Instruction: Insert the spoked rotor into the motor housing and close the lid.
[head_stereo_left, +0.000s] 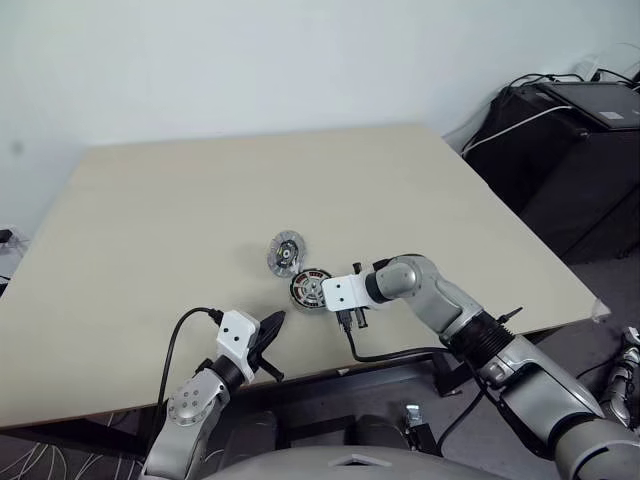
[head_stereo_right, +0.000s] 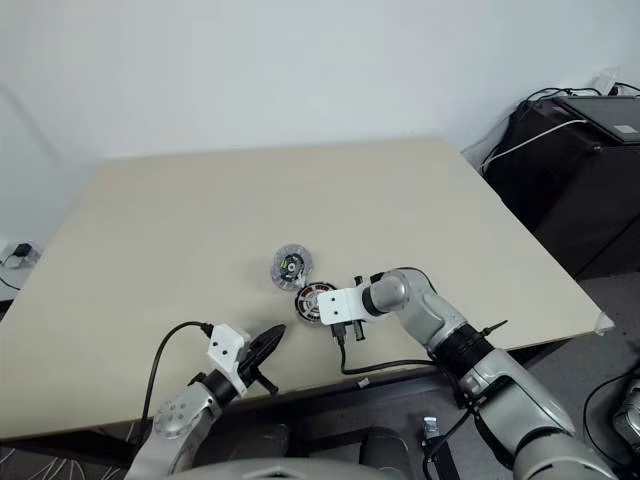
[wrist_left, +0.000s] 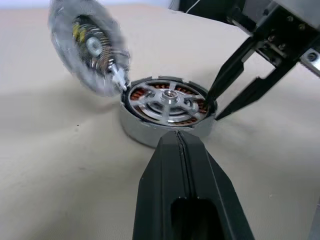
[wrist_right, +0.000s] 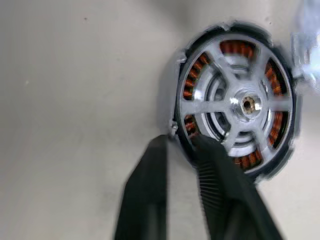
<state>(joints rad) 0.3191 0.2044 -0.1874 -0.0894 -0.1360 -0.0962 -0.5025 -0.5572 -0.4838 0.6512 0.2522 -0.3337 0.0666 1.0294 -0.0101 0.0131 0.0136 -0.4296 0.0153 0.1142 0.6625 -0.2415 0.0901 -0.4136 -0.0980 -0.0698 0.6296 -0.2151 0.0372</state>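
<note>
From the head camera, the motor housing (head_stereo_left: 311, 289) sits on the table (head_stereo_left: 150, 220) towards the near edge, roughly midway along it, with the lid (head_stereo_left: 286, 253) just behind it, touching or nearly touching its rim and apparently tipped up against it. The right gripper (head_stereo_left: 346, 318) reaches in from the right at the housing's near side. The left gripper (head_stereo_left: 268, 340) hovers at the near edge, pressed together and empty. At this range the spokes are small but can be made out.

In the left wrist view, the spoked rotor (wrist_left: 167, 101) already lies inside the housing, silver spokes over coppery windings. The lid (wrist_left: 90, 47) leans tilted against the far rim, blurred. The right gripper (wrist_left: 217, 105) has its two black tips straddling the housing's wall, narrowly parted, pinching or about to pinch it; I cannot tell if they bear on it.

The right wrist view shows one finger (wrist_right: 145, 195) outside the wall and one over the windings; the housing's far edge is smeared and the lid is cut off at the frame's side.

Judged from this: these are stiff, dense metal parts, smooth and apt to slip. The windings look delicate, so hold the rim, not the copper. The lid is best gripped by its edge.
</note>
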